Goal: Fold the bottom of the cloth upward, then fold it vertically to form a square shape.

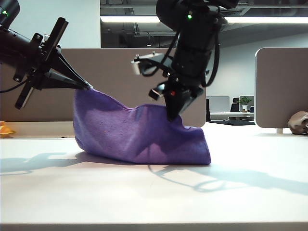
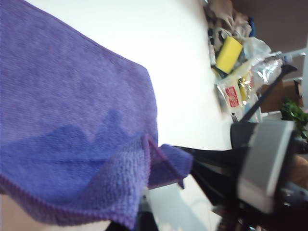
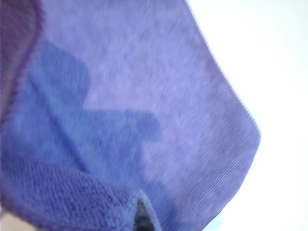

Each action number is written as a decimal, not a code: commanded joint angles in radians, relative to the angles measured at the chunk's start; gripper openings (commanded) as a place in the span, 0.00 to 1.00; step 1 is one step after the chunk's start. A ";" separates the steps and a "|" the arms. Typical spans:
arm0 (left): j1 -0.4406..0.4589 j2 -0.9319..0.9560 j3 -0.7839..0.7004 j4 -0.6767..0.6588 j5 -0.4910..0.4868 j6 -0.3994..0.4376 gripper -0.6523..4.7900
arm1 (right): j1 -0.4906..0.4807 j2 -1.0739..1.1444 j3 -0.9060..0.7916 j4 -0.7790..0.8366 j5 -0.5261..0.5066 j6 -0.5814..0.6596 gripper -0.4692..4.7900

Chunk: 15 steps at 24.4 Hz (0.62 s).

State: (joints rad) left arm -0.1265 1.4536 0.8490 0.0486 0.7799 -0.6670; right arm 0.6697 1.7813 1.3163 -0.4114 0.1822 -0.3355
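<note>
The purple cloth [image 1: 139, 134] hangs between both grippers, with its lower part resting on the white table [image 1: 154, 192]. My left gripper [image 1: 89, 87] is shut on its upper left corner, lifted above the table. My right gripper [image 1: 172, 115] points down and is shut on the cloth's top edge, lower and further right. In the left wrist view the cloth [image 2: 72, 120] drapes over the left gripper [image 2: 139, 222], hiding most of the fingers. In the right wrist view the cloth [image 3: 144, 106] fills most of the frame, and only a dark tip of the right gripper [image 3: 142, 219] shows under a fold.
Beige partition panels [image 1: 120, 77] stand behind the table, with another [image 1: 281, 86] at the right. A brownish lump [image 1: 299, 122] lies at the far right and a yellow thing [image 1: 5, 129] at the far left. Clutter with a yellow block [image 2: 228, 54] sits beyond the table edge.
</note>
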 commanded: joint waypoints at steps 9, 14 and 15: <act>0.002 0.031 0.023 0.065 -0.100 0.000 0.11 | -0.052 0.041 0.071 0.034 0.003 -0.015 0.09; 0.002 0.085 0.065 0.066 -0.106 -0.002 0.11 | -0.058 0.043 0.071 0.074 0.003 -0.032 0.09; 0.002 0.093 0.074 0.066 -0.106 -0.002 0.11 | -0.058 0.048 0.071 0.079 0.003 -0.033 0.09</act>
State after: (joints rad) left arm -0.1268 1.5402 0.9089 0.0990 0.6769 -0.6697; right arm 0.6136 1.8282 1.3819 -0.3531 0.1837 -0.3653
